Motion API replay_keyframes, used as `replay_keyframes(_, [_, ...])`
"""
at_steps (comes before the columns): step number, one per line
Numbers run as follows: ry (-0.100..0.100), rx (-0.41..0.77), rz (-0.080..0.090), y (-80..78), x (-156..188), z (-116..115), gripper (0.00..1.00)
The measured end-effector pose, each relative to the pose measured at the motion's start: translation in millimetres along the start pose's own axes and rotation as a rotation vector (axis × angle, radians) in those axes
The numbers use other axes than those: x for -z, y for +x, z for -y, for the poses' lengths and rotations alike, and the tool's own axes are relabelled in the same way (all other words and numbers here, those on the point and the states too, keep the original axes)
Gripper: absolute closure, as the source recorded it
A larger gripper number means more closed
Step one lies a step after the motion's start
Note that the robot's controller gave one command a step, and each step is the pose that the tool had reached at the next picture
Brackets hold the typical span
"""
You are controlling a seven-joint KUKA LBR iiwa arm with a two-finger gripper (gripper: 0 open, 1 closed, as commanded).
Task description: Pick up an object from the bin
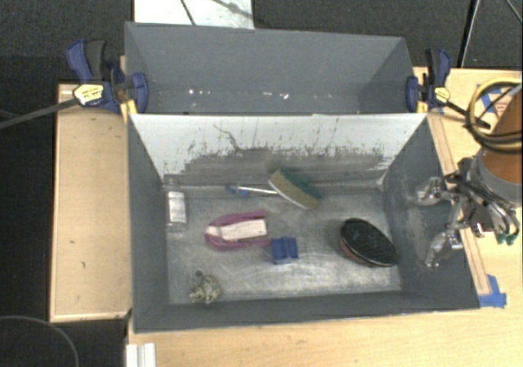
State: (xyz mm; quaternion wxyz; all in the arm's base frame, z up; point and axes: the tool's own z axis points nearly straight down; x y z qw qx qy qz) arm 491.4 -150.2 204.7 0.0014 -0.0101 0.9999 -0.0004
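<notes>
the gripper [433,222] is hanging open and empty over the right wall of the bin [270,71], near the black disc [368,243]; going down here, it is probably risking a hit on that wall.

Arm [489,187] at right: orange cover [511,122], black cables [480,114] looped round it - dark grey wrist, silvery metal gripper [435,225], small teal patch.

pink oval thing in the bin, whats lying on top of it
A white strip lies along the top of the pink oval thing, leaving its purple rim showing. Whatever the strip covers beneath it cannot be seen.
</notes>
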Motion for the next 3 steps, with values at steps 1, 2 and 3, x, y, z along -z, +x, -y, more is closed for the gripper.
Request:
replay_keyframes(1, [-0.004, 0.147, -0.006, -18.5, -122, -51, 0.0])
replay_keyframes(2, [-0.001, 0.149, 0.0, -19.7, -118, -49, 1.0])
replay_keyframes(3, [0.002, 0.173, 0.006, -21.1, 38, -43, 1.0])
